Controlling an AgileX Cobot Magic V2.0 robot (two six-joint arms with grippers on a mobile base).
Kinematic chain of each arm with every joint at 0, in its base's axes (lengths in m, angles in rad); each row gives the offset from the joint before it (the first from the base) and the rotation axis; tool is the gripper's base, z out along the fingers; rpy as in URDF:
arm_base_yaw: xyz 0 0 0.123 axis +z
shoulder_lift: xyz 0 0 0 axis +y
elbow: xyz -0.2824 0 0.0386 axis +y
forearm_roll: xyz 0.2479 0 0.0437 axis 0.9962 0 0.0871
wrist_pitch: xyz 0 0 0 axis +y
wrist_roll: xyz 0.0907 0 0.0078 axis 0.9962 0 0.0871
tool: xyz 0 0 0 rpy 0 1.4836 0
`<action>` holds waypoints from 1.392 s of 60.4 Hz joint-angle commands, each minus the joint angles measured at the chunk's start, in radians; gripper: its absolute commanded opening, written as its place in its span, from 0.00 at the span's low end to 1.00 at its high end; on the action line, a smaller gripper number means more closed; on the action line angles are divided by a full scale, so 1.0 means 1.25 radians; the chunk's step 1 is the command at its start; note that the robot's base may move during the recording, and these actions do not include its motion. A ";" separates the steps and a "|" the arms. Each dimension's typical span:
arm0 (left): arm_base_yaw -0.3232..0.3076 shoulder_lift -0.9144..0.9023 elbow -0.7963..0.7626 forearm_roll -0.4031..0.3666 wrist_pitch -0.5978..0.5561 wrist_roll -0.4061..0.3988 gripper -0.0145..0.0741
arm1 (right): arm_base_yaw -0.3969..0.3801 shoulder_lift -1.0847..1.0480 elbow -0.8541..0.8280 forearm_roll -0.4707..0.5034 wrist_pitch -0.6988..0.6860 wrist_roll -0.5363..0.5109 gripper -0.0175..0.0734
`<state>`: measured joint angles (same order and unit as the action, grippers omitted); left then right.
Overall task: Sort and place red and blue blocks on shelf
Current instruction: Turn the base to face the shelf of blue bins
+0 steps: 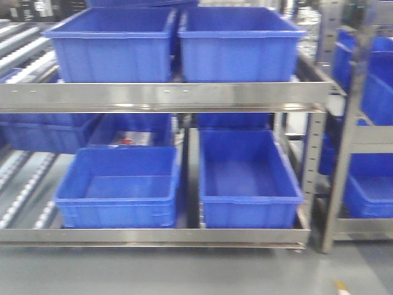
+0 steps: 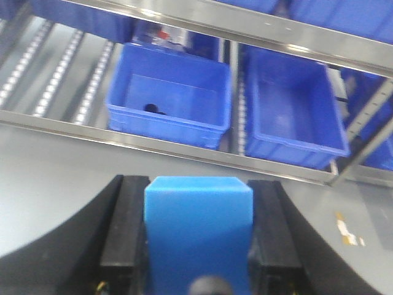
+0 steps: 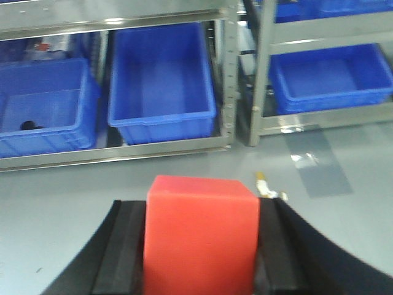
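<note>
Low in both wrist views, the left claw [image 2: 198,184] clamps the blue block [image 2: 198,236] and the right claw [image 3: 199,206] clamps the red block [image 3: 199,243], so release each only when squarely over separate bins [image 1: 116,212] on the shelf [image 1: 166,96].

Left gripper [image 2: 198,184]: black fingers [image 2: 126,230] around a bright blue block [image 2: 198,239]. Right gripper [image 3: 199,206]: black fingers [image 3: 120,249], bright red block [image 3: 201,246]. Beyond the jaws, blue bins [image 1: 245,178], silvery shelf [image 1: 166,96], grey floor [image 3: 73,190].

Warehouse or factory store. Told by a shiny steel rack [image 1: 166,96] with perforated uprights [image 1: 317,153] and roller tracks [image 1: 18,190], loaded on each level with big blue bins [image 1: 245,178]; a second rack [image 1: 353,123] just beside; bare, smooth grey floor [image 1: 184,270] bearing a yellow mark [image 1: 341,286].
</note>
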<state>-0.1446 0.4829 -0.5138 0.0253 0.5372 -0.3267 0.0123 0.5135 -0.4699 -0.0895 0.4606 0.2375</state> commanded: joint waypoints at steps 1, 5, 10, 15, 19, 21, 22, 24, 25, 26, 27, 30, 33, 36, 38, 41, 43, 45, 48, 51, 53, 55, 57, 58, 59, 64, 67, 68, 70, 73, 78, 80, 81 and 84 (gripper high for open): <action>0.001 0.006 -0.022 0.003 -0.063 -0.004 0.31 | -0.007 0.001 -0.022 -0.005 -0.057 -0.003 0.26; 0.001 0.006 -0.022 0.003 -0.063 -0.004 0.31 | -0.007 0.001 -0.022 -0.005 -0.057 -0.003 0.26; 0.001 0.006 -0.022 0.003 -0.063 -0.004 0.31 | -0.007 0.001 -0.022 -0.005 -0.057 -0.003 0.26; 0.001 0.006 -0.022 0.003 -0.063 -0.004 0.31 | -0.007 0.001 -0.022 -0.005 -0.057 -0.003 0.26; 0.001 0.006 -0.022 0.003 -0.063 -0.004 0.31 | -0.007 0.001 -0.022 -0.005 -0.057 -0.003 0.26; 0.001 0.006 -0.022 0.003 -0.063 -0.004 0.31 | -0.007 0.001 -0.022 -0.005 -0.057 -0.003 0.26; 0.001 0.006 -0.022 0.003 -0.063 -0.004 0.31 | -0.007 0.001 -0.022 -0.005 -0.057 -0.003 0.26; 0.001 0.006 -0.022 0.003 -0.063 -0.004 0.31 | -0.007 0.001 -0.022 -0.005 -0.057 -0.003 0.26; 0.001 0.006 -0.022 0.003 -0.063 -0.004 0.31 | -0.007 0.001 -0.022 -0.005 -0.057 -0.003 0.26; 0.001 0.006 -0.022 0.003 -0.063 -0.004 0.31 | -0.007 0.001 -0.022 -0.005 -0.057 -0.003 0.26; 0.001 0.006 -0.022 0.003 -0.063 -0.004 0.31 | -0.007 0.001 -0.022 -0.005 -0.057 -0.003 0.26; 0.001 0.006 -0.022 0.003 -0.063 -0.004 0.31 | -0.007 0.001 -0.022 -0.005 -0.057 -0.003 0.26; 0.001 0.006 -0.022 0.003 -0.063 -0.004 0.31 | -0.007 0.001 -0.022 -0.005 -0.057 -0.003 0.26; 0.001 0.006 -0.022 0.003 -0.063 -0.004 0.31 | -0.007 0.001 -0.022 -0.005 -0.057 -0.003 0.26; 0.001 0.006 -0.022 0.003 -0.063 -0.004 0.31 | -0.007 0.001 -0.022 -0.005 -0.057 -0.003 0.26; 0.001 0.006 -0.022 0.003 -0.063 -0.004 0.31 | -0.007 0.001 -0.022 -0.005 -0.057 -0.003 0.26; 0.001 0.006 -0.022 0.003 -0.063 -0.004 0.31 | -0.007 0.001 -0.022 -0.005 -0.057 -0.003 0.26; 0.001 0.006 -0.022 0.003 -0.063 -0.004 0.31 | -0.007 0.001 -0.022 -0.005 -0.057 -0.003 0.26; 0.001 0.006 -0.022 0.003 -0.063 -0.004 0.31 | -0.007 0.001 -0.022 -0.005 -0.057 -0.003 0.26; 0.001 0.006 -0.022 0.003 -0.063 -0.004 0.31 | -0.007 0.001 -0.022 -0.005 -0.057 -0.003 0.26; 0.001 0.006 -0.022 0.003 -0.063 -0.004 0.31 | -0.007 0.001 -0.022 -0.005 -0.057 -0.003 0.26; 0.001 0.006 -0.022 0.003 -0.063 -0.004 0.31 | -0.007 0.001 -0.022 -0.005 -0.057 -0.003 0.26; 0.001 0.006 -0.022 0.003 -0.063 -0.004 0.31 | -0.007 0.001 -0.022 -0.005 -0.057 -0.003 0.26; 0.001 0.006 -0.022 0.003 -0.063 -0.004 0.31 | -0.007 0.001 -0.022 -0.005 -0.057 -0.003 0.26; 0.001 0.006 -0.022 0.003 -0.063 -0.004 0.31 | -0.007 0.001 -0.022 -0.005 -0.057 -0.003 0.26; 0.001 0.006 -0.022 0.003 -0.063 -0.004 0.31 | -0.007 0.001 -0.022 -0.005 -0.057 -0.003 0.26; 0.001 0.006 -0.022 0.003 -0.063 -0.004 0.31 | -0.007 0.001 -0.022 -0.005 -0.057 -0.003 0.26; 0.001 0.006 -0.022 0.003 -0.063 -0.004 0.31 | -0.007 0.001 -0.022 -0.005 -0.057 -0.003 0.26; 0.001 0.006 -0.022 0.003 -0.063 -0.004 0.31 | -0.007 0.001 -0.022 -0.005 -0.057 -0.003 0.26; 0.001 0.006 -0.022 0.003 -0.063 -0.004 0.31 | -0.007 0.001 -0.022 -0.005 -0.057 -0.003 0.26; 0.001 0.006 -0.022 0.003 -0.063 -0.004 0.31 | -0.007 0.001 -0.022 -0.005 -0.057 -0.003 0.26; 0.001 0.006 -0.022 0.003 -0.063 -0.004 0.31 | -0.007 0.001 -0.022 -0.005 -0.057 -0.003 0.26; 0.001 0.006 -0.022 0.003 -0.063 -0.004 0.31 | -0.007 0.001 -0.022 -0.005 -0.057 -0.003 0.26; 0.001 0.006 -0.022 0.003 -0.063 -0.004 0.31 | -0.007 0.001 -0.022 -0.005 -0.057 -0.003 0.26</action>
<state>-0.1446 0.4829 -0.5138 0.0253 0.5372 -0.3267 0.0123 0.5135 -0.4699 -0.0895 0.4686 0.2375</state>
